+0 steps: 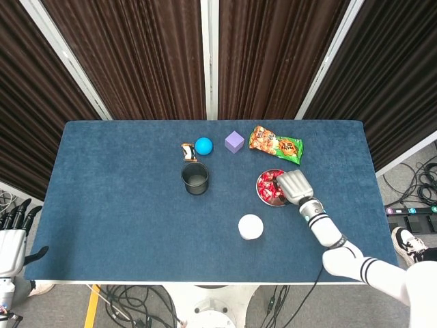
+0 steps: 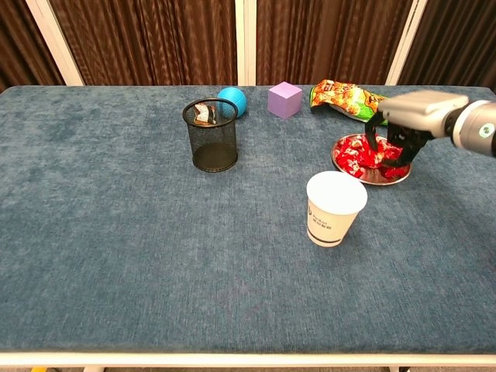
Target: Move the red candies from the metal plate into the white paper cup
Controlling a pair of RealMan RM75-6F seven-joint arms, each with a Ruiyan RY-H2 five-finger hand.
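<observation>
Here the right hand (image 2: 399,133) hangs over the round metal plate (image 2: 339,160), its dark fingers (image 2: 373,130) curled downward with red candy wrappers between them. From the head view the hand (image 1: 293,185) covers the plate's right half, and whether a candy is truly gripped I cannot tell. The pile of red wrapped candies (image 2: 361,154) lies in the plate, which sits on the blue fabric-covered table (image 2: 116,232). The white paper cup (image 2: 335,208) stands upright just in front of the plate, apart from it. The left hand (image 1: 15,232) rests off the table's left edge, its fingers apart and holding nothing. A black wire-mesh cup (image 2: 211,135), a blue ball (image 2: 232,101), a purple cube (image 2: 284,99) and an orange-green snack bag (image 2: 350,98) sit farther back.
</observation>
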